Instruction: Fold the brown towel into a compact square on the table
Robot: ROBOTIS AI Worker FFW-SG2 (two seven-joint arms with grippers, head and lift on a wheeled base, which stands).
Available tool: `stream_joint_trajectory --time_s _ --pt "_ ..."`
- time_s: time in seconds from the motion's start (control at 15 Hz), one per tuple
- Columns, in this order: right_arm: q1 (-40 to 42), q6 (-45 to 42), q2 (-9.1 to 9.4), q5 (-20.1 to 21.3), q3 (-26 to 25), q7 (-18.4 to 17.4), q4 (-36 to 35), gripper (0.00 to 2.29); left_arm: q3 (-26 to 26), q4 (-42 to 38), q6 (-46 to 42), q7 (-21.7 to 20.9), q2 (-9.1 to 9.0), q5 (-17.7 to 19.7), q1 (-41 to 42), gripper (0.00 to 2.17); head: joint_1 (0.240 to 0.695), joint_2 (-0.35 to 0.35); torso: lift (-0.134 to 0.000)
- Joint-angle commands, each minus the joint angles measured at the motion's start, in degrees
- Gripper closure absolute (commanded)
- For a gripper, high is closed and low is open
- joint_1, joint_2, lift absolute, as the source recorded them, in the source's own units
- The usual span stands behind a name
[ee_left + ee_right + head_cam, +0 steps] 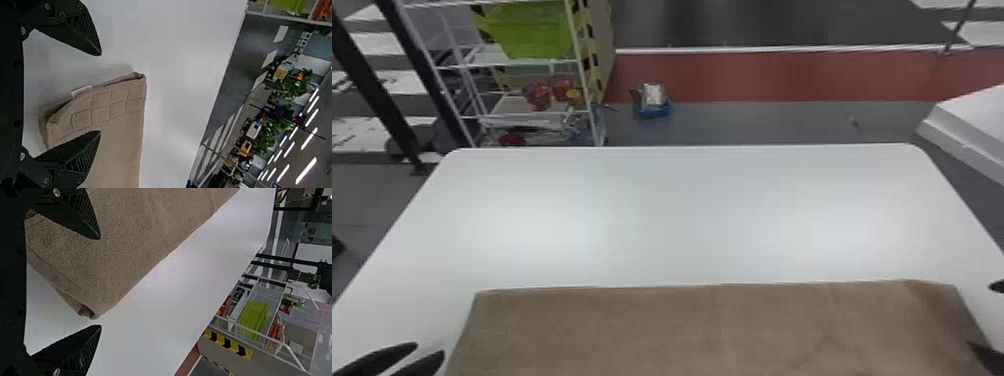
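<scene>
Towel (712, 330) is lying part-folded on table (682, 215); left end effector (101, 93) and right end effector (100, 282) are gaping at its ends. Probably setting up crosswise fold; next needs pinching an end, carrying inward.

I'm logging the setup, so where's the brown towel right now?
In the head view, the brown towel lies on the near part of the white table, between the left hand and the right hand.

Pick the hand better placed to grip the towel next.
Right, probably: the right hand is open astride a corner of the towel; in the head view, the left hand sits beside its left edge.
</scene>
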Motion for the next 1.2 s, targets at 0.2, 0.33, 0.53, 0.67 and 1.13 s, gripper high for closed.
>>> stream_joint_trajectory --time_s 0.2,0.33,0.53,0.67,1.13 --pt "0.5 -1.2 -0.08 -0.2 -0.2 0.2 0.6 0.07 -3.3 -3.5 5.2 2.6 -0.51 -3.0 0.7 0.2 0.695 0.005 -0.134" --pt "0.7 -1.5 -0.08 -0.3 -0.4 0.2 0.7 0.07 -4.8 -3.5 7.3 2.6 -0.51 -3.9 0.5 0.2 0.695 -0.004 -0.134" --pt "0.8 -1.5 -0.08 -0.5 -0.5 0.2 0.7 0.07 -6.0 -4.0 7.7 3.2 -0.42 -5.1 0.3 0.2 0.695 -0.032 -0.134" --pt "0.8 -1.5 -0.08 -0.5 -0.5 0.2 0.7 0.07 -6.2 -4.1 8.4 3.1 -0.24 -5.4 0.2 0.2 0.695 -0.039 -0.134" --pt "0.8 -1.5 -0.17 -0.6 -0.5 0.2 0.7 0.07 -8.4 -3.9 10.9 0.8 0.29 -8.2 -1.0 0.74 0.695 -0.058 -0.134"
